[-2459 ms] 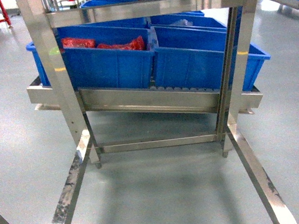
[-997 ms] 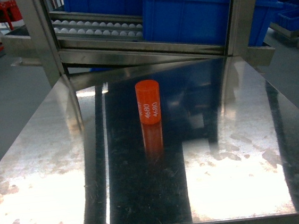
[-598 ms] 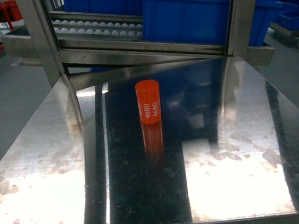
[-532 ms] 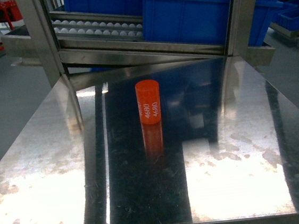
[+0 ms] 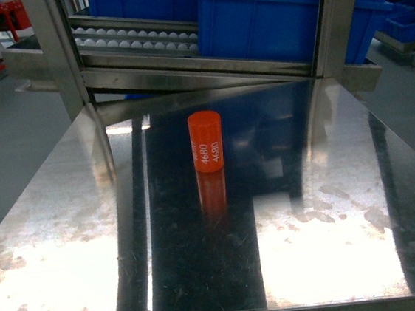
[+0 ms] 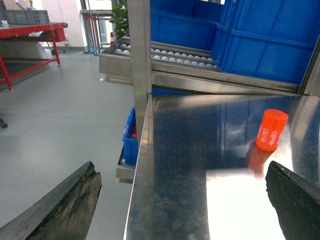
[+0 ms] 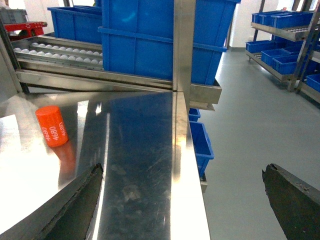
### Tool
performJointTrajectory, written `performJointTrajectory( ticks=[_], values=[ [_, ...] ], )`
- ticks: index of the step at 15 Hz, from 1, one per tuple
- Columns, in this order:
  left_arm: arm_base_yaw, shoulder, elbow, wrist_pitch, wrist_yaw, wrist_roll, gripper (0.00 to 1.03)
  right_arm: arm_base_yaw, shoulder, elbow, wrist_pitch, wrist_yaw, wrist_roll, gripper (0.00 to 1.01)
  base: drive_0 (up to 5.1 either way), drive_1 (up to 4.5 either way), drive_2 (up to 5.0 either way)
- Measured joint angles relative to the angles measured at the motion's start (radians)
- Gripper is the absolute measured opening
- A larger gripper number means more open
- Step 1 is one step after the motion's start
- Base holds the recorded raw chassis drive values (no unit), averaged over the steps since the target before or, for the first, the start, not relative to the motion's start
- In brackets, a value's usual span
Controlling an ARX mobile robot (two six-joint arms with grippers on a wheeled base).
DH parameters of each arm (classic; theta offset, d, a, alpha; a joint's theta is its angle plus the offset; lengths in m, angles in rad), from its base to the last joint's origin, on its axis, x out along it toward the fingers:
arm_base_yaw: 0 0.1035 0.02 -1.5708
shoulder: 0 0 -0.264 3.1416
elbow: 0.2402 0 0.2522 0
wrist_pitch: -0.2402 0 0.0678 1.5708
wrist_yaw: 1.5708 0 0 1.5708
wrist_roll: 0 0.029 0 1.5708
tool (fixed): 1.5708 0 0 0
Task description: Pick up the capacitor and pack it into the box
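An orange cylindrical capacitor (image 5: pixel 207 141) marked 4680 stands upright on the shiny steel table (image 5: pixel 310 211), near the middle toward the back. It also shows at the right of the left wrist view, capacitor (image 6: pixel 271 130), and at the left of the right wrist view, capacitor (image 7: pixel 52 125). My left gripper (image 6: pixel 182 200) is open over the table's left edge, empty. My right gripper (image 7: pixel 182 195) is open over the table's right edge, empty. Neither gripper shows in the head view. The box is out of view.
Behind the table stands a steel rack (image 5: pixel 197 60) with roller tracks and large blue bins (image 5: pixel 267 15). Rack posts rise at the table's back left (image 5: pixel 52 53) and back right (image 5: pixel 335 23). More blue bins (image 7: pixel 200 145) sit low beside the table; shelving with bins (image 7: pixel 285 30) lies far right.
About 2.5 s ago the head view showed the rack and floor lower down; since then it shows the tabletop with the capacitor. Over the last second nothing has moved.
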Motion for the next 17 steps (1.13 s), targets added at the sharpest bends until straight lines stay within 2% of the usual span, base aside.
performJointTrajectory(
  ticks=[4, 5, 6, 7, 8, 9, 10, 11, 12, 14, 17],
  values=[
    [0.000, 0.000, 0.000, 0.000, 0.000, 0.000, 0.98, 0.000, 0.000, 0.000, 0.000, 0.000, 0.000, 0.98, 0.0, 0.00, 0.0],
    [-0.007, 0.004, 0.000, 0.002, -0.020, -0.001, 0.98, 0.000, 0.000, 0.000, 0.000, 0.000, 0.000, 0.98, 0.0, 0.00, 0.0],
    [-0.121, 0.133, 0.010, 0.137, -0.271, -0.017, 0.98, 0.000, 0.000, 0.000, -0.001, 0.001, 0.000, 0.98, 0.0, 0.00, 0.0],
    [-0.137, 0.185, 0.016, 0.181, -0.311, -0.018, 0.98, 0.000, 0.000, 0.000, -0.001, 0.000, 0.000, 0.98, 0.0, 0.00, 0.0],
    [-0.141, 0.211, 0.019, 0.203, -0.320, -0.018, 0.98, 0.000, 0.000, 0.000, 0.000, 0.000, 0.000, 0.98, 0.0, 0.00, 0.0],
    [-0.113, 0.397, 0.032, 0.372, -0.344, -0.018, 0.98, 0.000, 0.000, 0.000, 0.002, 0.000, 0.000, 0.98, 0.0, 0.00, 0.0],
    [-0.061, 0.587, 0.058, 0.539, -0.286, -0.016, 0.98, 0.000, 0.000, 0.000, 0.000, 0.000, 0.000, 0.98, 0.0, 0.00, 0.0],
    [-0.017, 0.992, 0.201, 0.855, -0.059, -0.003, 0.98, 0.000, 0.000, 0.000, 0.000, 0.000, 0.000, 0.98, 0.0, 0.00, 0.0],
    [-0.027, 1.177, 0.288, 0.930, 0.035, 0.001, 0.98, 0.000, 0.000, 0.000, 0.000, 0.000, 0.000, 0.98, 0.0, 0.00, 0.0],
    [-0.103, 1.469, 0.459, 0.960, 0.161, 0.000, 0.98, 0.000, 0.000, 0.000, 0.000, 0.000, 0.000, 0.98, 0.0, 0.00, 0.0],
    [-0.208, 1.818, 0.761, 0.904, 0.256, 0.009, 0.98, 0.000, 0.000, 0.000, 0.000, 0.000, 0.000, 0.98, 0.0, 0.00, 0.0]
  ],
)
